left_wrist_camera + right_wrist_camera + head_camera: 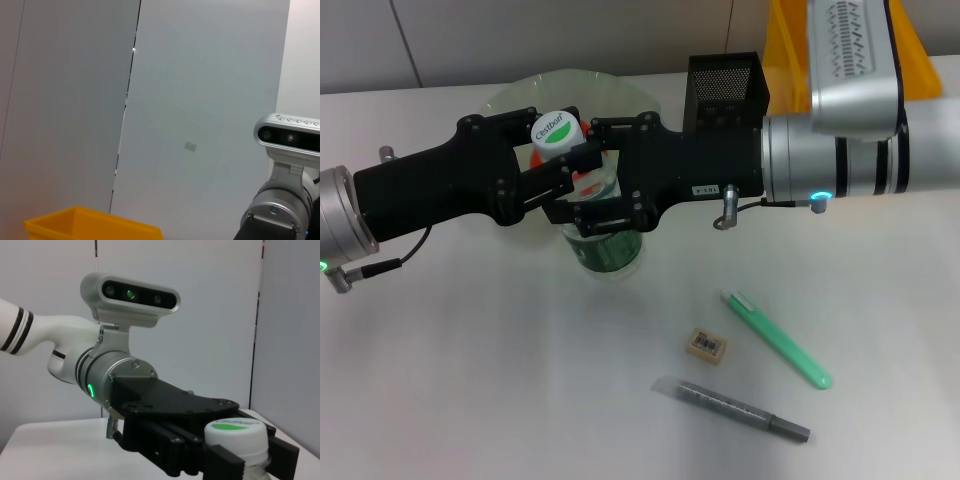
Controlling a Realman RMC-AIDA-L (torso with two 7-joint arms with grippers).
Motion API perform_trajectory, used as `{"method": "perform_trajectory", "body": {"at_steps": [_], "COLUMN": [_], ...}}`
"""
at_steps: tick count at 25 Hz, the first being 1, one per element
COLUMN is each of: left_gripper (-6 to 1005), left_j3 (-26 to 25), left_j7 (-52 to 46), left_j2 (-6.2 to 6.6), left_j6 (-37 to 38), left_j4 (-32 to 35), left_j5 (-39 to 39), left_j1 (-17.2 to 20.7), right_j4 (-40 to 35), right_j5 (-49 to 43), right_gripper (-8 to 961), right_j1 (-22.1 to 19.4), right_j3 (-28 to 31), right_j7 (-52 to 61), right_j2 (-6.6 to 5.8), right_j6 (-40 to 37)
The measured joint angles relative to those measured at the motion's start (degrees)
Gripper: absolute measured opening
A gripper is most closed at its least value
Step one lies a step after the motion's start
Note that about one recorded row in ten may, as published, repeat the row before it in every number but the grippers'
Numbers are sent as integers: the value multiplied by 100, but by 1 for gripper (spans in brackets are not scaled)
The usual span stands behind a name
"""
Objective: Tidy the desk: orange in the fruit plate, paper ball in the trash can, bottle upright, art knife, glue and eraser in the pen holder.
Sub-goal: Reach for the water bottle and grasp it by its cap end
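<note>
Both matte-black end effectors, left (pixel 555 185) and right (pixel 582 195), are clamping the upright clear plastic bottle (pixel 605 245), white ribbed cap (pixel 556 133), frame center.

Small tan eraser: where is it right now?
Head view: the small tan eraser lies flat on the white desk, right of centre, between the green art knife and the grey glue pen.

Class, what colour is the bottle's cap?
The bottle cap is white with a green leaf mark, clearest in the head view.
</note>
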Motion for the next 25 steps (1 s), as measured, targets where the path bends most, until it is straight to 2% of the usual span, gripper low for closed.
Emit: {"method": "perform_trajectory", "body": {"at_steps": [8,19,25], "left_gripper": [450,449,449], "left_j3": [0,-5,4], "left_j7": [-3,-7,-7], "left_j2": [0,0,0], "left_j6": [-1,7,7], "left_j4": [17,23,23], "left_j5": [4,10,42], "left_j1": [0,10,1], "right_j4": [-419,-629,-941], "right_j5": [-581,-657,-983], "right_gripper": [735,741,748], "right_j1": [-31,-71,-72], "right_j3": [-1,-7,-4], "right_j7": [861,1008,1379], "right_j2": [-14,-15,-15], "right_j6": [17,-40,-129]}}
